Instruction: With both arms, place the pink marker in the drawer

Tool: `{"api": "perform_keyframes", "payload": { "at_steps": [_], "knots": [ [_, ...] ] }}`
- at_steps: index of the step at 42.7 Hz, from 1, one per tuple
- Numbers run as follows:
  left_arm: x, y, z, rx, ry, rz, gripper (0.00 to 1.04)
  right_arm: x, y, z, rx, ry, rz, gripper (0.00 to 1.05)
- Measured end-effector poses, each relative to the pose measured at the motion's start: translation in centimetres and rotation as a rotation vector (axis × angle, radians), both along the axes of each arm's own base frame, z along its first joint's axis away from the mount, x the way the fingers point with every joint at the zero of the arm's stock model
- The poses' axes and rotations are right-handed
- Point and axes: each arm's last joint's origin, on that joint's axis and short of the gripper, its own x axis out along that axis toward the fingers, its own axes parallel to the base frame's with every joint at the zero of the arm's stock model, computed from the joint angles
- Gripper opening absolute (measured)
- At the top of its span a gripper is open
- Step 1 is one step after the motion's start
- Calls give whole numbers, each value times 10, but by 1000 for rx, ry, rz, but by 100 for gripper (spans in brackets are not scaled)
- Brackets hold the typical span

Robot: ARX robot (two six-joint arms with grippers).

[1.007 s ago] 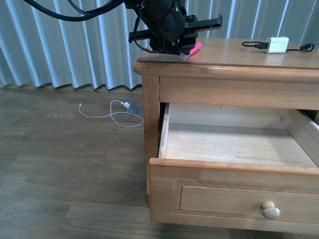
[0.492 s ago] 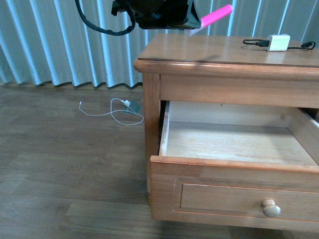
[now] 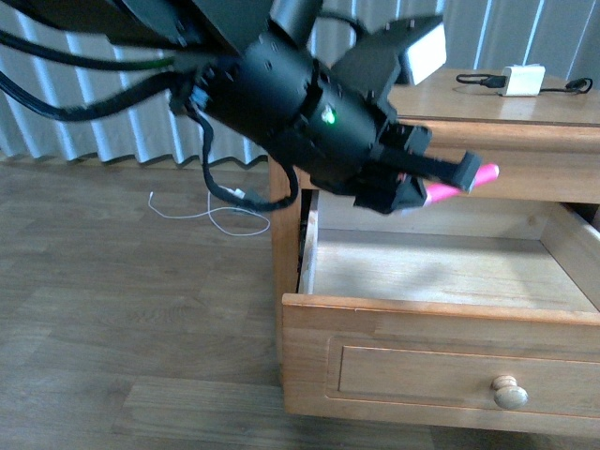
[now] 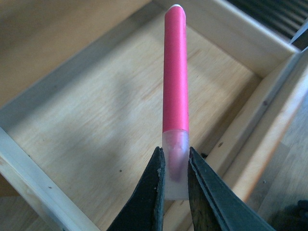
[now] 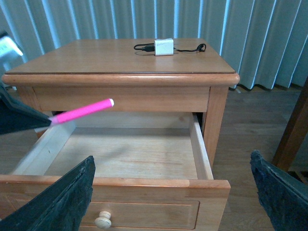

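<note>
- Your left hand [image 4: 173,163] is squeezing the pink marker [image 4: 174,72] by its clear cap end, with one finger pressing on each side (only the cap is being pinched).
- The marker is hanging in the air over the open drawer [image 3: 441,323]. It is not touching the wood anywhere that I can see.
- The pink body is sticking straight out from the hand, like a long nose. In the front view it is pointing toward the robot's right, lying almost flat with the tip a little higher.
- The spot that matters is right under it. The pale drawer floor is lying below the marker, in the left part of the drawer near the back, just under the front edge of the bench [image 5: 120,60].
- Your right hand [image 5: 172,161] is standing wide open and holding nothing. It is waiting out in front of the drawer, well apart from the marker.
- So the left arm is the nearer one by far, since it is carrying the marker.
- I am thinking the next move is going downward, because the floor is lying below the hand and not beside it.
- I am guessing the round marker is going to roll a bit on landing. Lowering it close to the floor before letting go is looking safer.
</note>
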Motion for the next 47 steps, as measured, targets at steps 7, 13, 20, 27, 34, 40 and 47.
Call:
{"api": "perform_keyframes", "payload": {
  "at_steps": [7, 13, 20, 27, 34, 40, 47],
  "knots": [
    [3, -11, -27, 59, 48, 18, 11, 0, 0, 0, 0, 0, 0, 96],
    [1, -12, -28, 64, 20, 37, 11, 0, 0, 0, 0, 0, 0, 96],
    [-2, -7, -38, 97, 35, 66, 11, 0, 0, 0, 0, 0, 0, 96],
    [-1, 0, -47, 112, 58, 80, 21, 0, 0, 0, 0, 0, 0, 96],
    [71, -14, -55, 66, 20, 106, 44, 0, 0, 0, -1, 0, 5, 96],
    [98, -9, -65, 74, -30, 101, 66, 0, 0, 0, 0, 0, -8, 96],
    [107, -4, -52, -1, -8, 148, 91, 0, 0, 0, 0, 0, 0, 96]
  ]
}}
